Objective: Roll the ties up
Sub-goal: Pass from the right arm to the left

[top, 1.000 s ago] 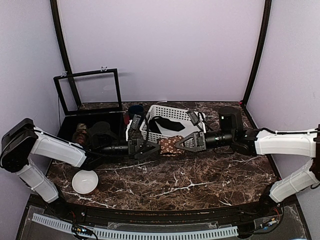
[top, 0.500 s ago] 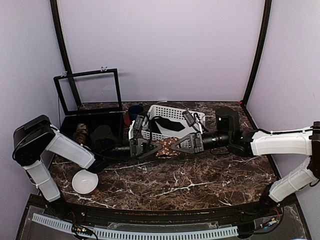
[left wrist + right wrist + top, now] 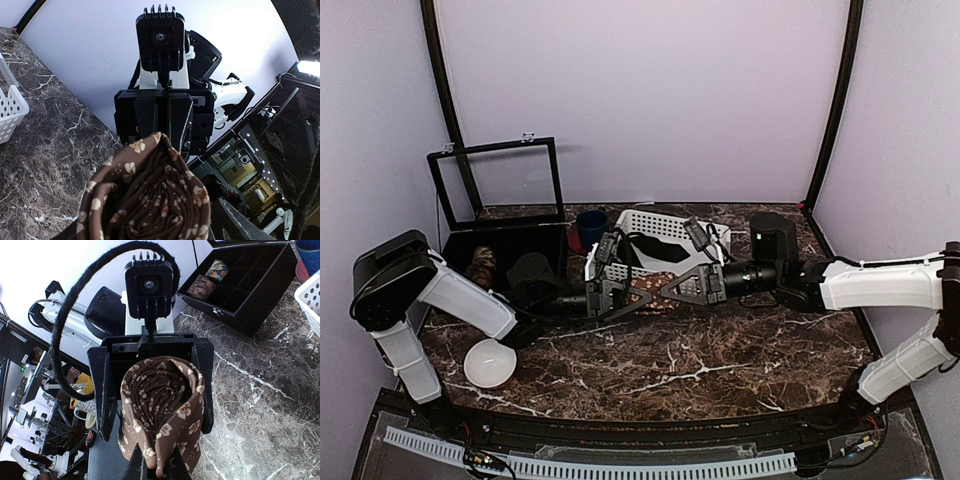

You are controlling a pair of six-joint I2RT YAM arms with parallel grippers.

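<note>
A rolled tie [image 3: 650,292], a brown coil with tan flowers, hangs well above the marble table between my two grippers. My right gripper [image 3: 667,291] is shut on the coil's loose outer end, its fingertips [image 3: 142,467] pinching the cloth at the bottom of the right wrist view. My left gripper [image 3: 632,297] faces it from the left. Its black fingers [image 3: 102,390] stand on both sides of the tie [image 3: 162,407] and press against it. The left wrist view shows the coil's end [image 3: 150,200] at the bottom, with the right gripper partly hidden behind it.
A black compartment box [image 3: 455,262] stands at the left with two rolled ties [image 3: 202,286] inside and its lid [image 3: 495,180] open. A white basket [image 3: 665,232] sits right behind the grippers, with a blue cup [image 3: 590,224] beside it. A white bowl [image 3: 488,362] lies front left.
My left gripper has slid right onto the coil and its jaws have narrowed around it. The right gripper has carried the coil slightly left.
</note>
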